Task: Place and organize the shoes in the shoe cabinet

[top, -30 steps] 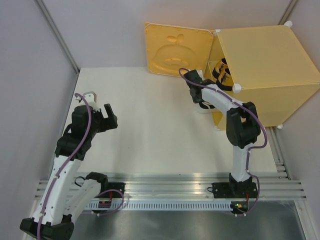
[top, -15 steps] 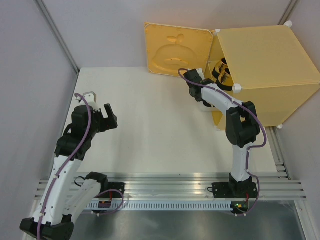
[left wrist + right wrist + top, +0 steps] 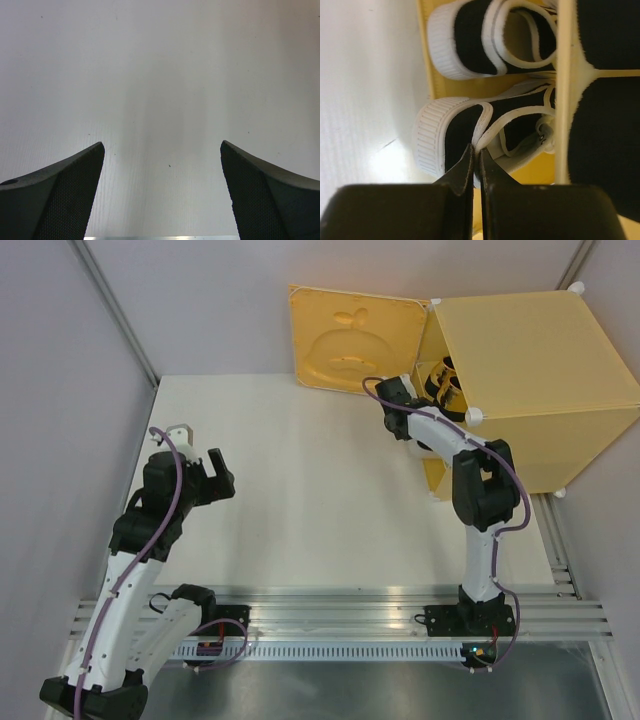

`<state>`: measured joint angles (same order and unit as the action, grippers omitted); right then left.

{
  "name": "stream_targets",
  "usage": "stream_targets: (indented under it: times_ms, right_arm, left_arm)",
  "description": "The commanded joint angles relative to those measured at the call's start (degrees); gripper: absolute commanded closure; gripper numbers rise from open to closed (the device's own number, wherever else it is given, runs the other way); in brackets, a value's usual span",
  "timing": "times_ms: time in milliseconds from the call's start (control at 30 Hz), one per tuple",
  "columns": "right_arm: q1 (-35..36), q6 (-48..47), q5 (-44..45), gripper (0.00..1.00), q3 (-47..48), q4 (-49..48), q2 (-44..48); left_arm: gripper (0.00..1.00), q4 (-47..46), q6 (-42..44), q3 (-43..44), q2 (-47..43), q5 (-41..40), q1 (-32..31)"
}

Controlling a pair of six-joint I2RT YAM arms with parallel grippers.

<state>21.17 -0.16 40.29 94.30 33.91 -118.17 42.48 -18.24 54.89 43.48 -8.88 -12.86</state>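
While the left gripper (image 3: 162,145) hangs spread wide, well away from the shoe cabinet (image 3: 530,370), the right gripper (image 3: 476,150), fingers pressed together, touches the heel of a black-and-white shoe (image 3: 432,142) at the cabinet's front edge. This looks like the straightening step; next comes a gentle push deeper inside.

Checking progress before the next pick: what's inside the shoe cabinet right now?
Two black-and-white shoes sit side by side at the shoe cabinet's front edge. Overhead, a black-and-gold shoe shows in the opening. Its top panel and the right arm hide the rest.
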Motion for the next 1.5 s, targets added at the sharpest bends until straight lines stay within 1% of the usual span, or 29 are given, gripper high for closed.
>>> stream_targets:
  times_ms: [0, 233, 533, 600, 667, 700, 767, 800, 867, 900, 1300, 1367, 1467]
  right_arm:
    - [-3.0, -3.3, 8.7, 0.99, -1.0, 1.0, -1.0]
    - [-3.2, -3.7, 11.0, 0.99, -0.8, 0.7, -2.8]
    - [-3.4, -2.9, 9.8, 0.99, 0.4, 1.0, -3.6]
    - [-3.4, -2.3, 9.2, 0.98, 0.6, 1.2, -4.1]
    - [-3.3, -1.9, 8.1, 0.93, 1.1, 1.5, -4.2]
    - [-3.3, -1.7, 7.2, 0.83, 1.1, 1.7, -4.1]
    - [-3.2, -0.9, 5.9, 0.76, 1.2, 1.9, -3.7]
    - [-3.2, -0.5, 5.3, 0.7, 1.3, 1.9, -3.5]
    - [-2.8, 0.0, 3.8, 0.66, 1.2, 1.9, -2.7]
    - [-2.5, 0.0, 3.5, 0.62, 1.2, 1.9, -2.4]
    - [3.5, -0.1, 1.7, 0.48, 2.5, 0.5, 0.8]
    - [4.1, -0.3, 1.5, 0.44, 2.6, -0.1, 1.2]
    - [4.7, -0.4, 1.6, 0.41, 2.6, -0.5, 1.6]
  left_arm:
    - [0.0, 0.4, 1.8, 0.0, -0.7, 0.0, 0.2]
    - [0.0, 0.5, 1.7, 0.0, -0.6, 0.2, 0.2]
    - [0.0, 0.6, 2.0, -0.2, -0.8, -0.2, 0.2]
    - [0.0, 0.7, 1.9, -0.2, -0.8, -0.2, 0.3]
    - [0.0, 0.6, 2.0, -0.1, -0.8, -0.2, 0.2]
    - [0.0, 0.6, 1.9, -0.1, -0.8, -0.1, 0.2]
    - [0.0, 0.6, 1.9, -0.1, -0.8, -0.1, 0.2]
    - [0.0, 0.7, 2.0, -0.1, -0.8, 0.0, 0.2]
    - [0.0, 0.6, 2.0, 0.1, -0.8, 0.1, 0.2]
    - [0.0, 0.6, 2.0, 0.1, -0.8, 0.3, 0.2]
    - [0.0, 0.8, 1.6, 0.4, -1.5, 1.0, 0.2]
    - [0.0, 0.9, 1.6, 0.4, -1.6, 1.0, 0.2]
    - [0.0, 0.9, 1.5, 0.5, -1.7, 1.0, 0.2]
